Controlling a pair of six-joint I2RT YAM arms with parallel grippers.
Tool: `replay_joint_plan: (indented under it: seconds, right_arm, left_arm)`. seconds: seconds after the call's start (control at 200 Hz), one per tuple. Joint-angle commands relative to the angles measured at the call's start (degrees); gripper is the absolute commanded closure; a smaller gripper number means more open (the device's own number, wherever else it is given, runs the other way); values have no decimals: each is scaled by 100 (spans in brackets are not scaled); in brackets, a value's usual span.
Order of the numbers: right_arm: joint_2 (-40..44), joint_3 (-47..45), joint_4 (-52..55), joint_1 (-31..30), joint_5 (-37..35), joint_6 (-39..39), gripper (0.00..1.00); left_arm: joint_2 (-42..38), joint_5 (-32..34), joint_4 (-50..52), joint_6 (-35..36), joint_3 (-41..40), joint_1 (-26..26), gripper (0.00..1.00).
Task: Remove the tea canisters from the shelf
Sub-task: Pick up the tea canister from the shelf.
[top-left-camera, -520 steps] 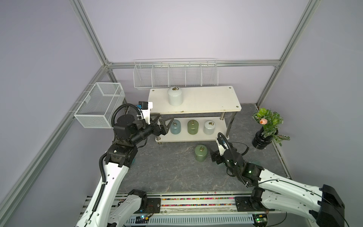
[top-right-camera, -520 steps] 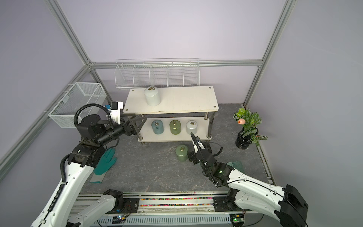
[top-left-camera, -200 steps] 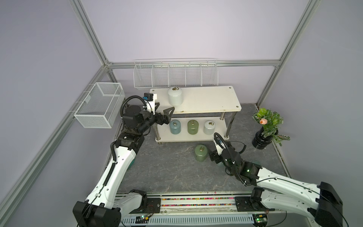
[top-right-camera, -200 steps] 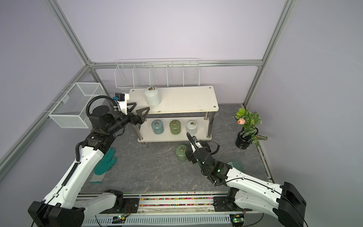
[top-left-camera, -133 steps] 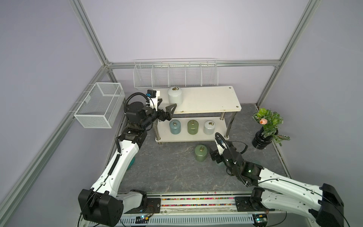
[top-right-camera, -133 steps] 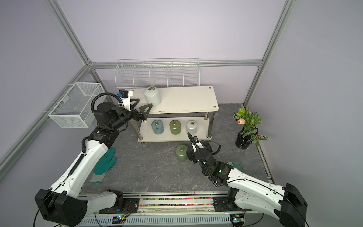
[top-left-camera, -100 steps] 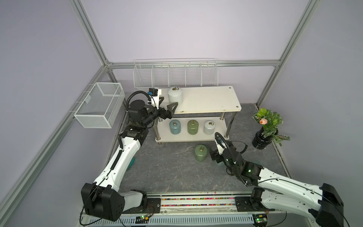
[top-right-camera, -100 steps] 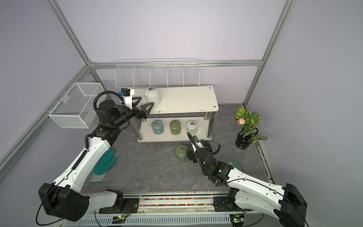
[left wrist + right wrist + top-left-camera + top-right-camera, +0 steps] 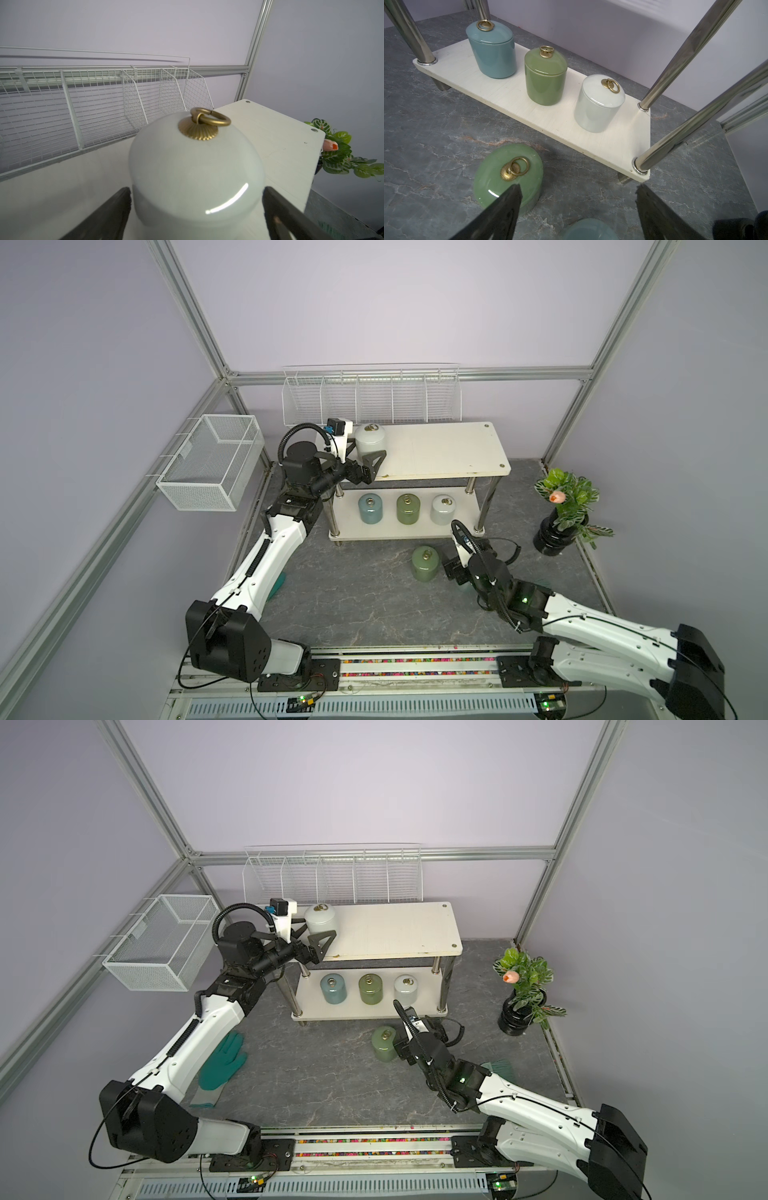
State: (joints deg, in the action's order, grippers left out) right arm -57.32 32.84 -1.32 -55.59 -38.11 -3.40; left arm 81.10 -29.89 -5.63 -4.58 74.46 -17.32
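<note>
The left gripper (image 9: 197, 193), dark jaws spread wide and holding nothing, straddles a glossy white ceramic canister (image 9: 193, 164) with a domed lid and brass ring pull. The canister stands on the top board of the cream two-tier shelf (image 9: 440, 452) on chrome posts. Whether the pads touch the glaze is hard to tell. Closing low on the straight wall, below the slippery dome, looks safest before lifting. The right gripper (image 9: 578, 192) hangs open and empty beside a green canister (image 9: 492, 176) standing on the grey marbled surface (image 9: 353, 601). Three more glazed jars (image 9: 408, 509) stand on the lower board.
</note>
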Motion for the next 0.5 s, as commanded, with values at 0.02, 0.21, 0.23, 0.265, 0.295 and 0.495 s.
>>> replay_joint_plan:
  seconds: [0.02, 0.21, 0.23, 0.265, 0.295, 0.495]
  right_arm:
    - [-25, 72, -68, 26, -48, -15, 11]
    - [-35, 82, -52, 48, -34, -29, 11]
    - [-32, 84, -51, 46, -37, -35, 11]
    - [-25, 84, -46, 48, -39, -38, 11]
    - [-27, 89, -45, 56, -39, -38, 11]
    - [-36, 82, -26, 80, -30, -55, 11]
  left_arm:
    - [211, -104, 38, 87, 199, -57, 0]
    - [410, -122, 22, 106, 342, -105, 0]
    - [423, -115, 34, 116, 349, -115, 0]
    - [443, -108, 35, 121, 368, -115, 0]
    - [463, -110, 40, 132, 384, -122, 0]
    - [614, -124, 55, 161, 489, -136, 0]
